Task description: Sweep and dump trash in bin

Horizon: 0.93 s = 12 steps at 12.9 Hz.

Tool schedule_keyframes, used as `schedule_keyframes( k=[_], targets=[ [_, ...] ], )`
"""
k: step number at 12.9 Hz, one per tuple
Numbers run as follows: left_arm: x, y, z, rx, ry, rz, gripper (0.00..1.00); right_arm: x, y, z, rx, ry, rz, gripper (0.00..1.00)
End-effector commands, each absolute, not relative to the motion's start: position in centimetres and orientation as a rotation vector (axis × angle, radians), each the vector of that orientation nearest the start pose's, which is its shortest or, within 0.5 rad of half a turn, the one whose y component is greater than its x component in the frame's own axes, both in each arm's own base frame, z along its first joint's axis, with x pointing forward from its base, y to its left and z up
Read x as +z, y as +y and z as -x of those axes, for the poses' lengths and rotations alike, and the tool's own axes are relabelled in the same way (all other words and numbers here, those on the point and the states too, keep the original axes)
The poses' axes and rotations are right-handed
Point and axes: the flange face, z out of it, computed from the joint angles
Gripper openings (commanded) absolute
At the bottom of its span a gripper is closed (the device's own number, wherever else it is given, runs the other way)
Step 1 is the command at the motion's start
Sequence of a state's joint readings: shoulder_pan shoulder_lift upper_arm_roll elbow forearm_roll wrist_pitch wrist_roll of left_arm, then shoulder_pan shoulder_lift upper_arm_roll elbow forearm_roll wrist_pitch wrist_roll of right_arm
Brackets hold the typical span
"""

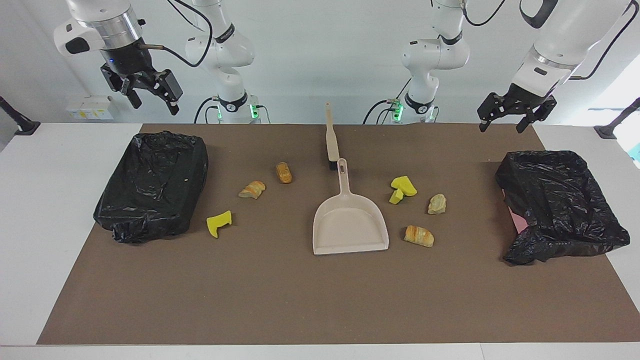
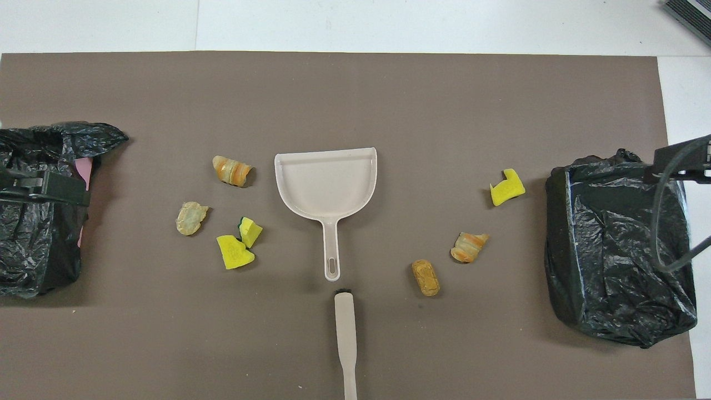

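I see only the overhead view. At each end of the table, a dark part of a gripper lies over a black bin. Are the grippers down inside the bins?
Observer: No. In the facing view the right gripper hangs high over the bin at the right arm's end, open and touching nothing.
Operator: And the left one?
Observer: The left gripper is also high, over the bin at the left arm's end, open and empty.
Operator: My bottom edge cuts off the brush. Is it held?
Observer: No. The brush lies partly on the mat, its handle end sticking out past the mat's edge nearest the robots.
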State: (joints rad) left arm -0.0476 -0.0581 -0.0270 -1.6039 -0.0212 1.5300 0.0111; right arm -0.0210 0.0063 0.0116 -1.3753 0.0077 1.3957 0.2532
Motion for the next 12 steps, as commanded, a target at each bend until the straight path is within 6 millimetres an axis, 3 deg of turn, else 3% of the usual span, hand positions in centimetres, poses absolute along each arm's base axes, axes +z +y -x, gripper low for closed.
schedule_keyframes(
  k=[1,5,8,12],
  targets=[
    [63.3,-4.4,-52.0,0.053,0.162,3.145,1.0,69.6,-1.0,-53.0,-0.016,0.391,3.098,1.0],
    [61.1,-5.4,-51.5,0.109,0.188,3.145,1.0,69.6,-0.9,-53.0,-0.016,0.389,3.098,1.0],
    [57.4,-7.9,-50.5,0.103,0.257,3.137,1.0,69.6,-0.9,-52.9,-0.014,0.389,3.098,1.0],
    [52.6,-12.7,-47.3,0.079,0.34,3.128,1.0,69.5,-1.1,-52.7,0.005,0.394,3.099,1.0]
  ],
)
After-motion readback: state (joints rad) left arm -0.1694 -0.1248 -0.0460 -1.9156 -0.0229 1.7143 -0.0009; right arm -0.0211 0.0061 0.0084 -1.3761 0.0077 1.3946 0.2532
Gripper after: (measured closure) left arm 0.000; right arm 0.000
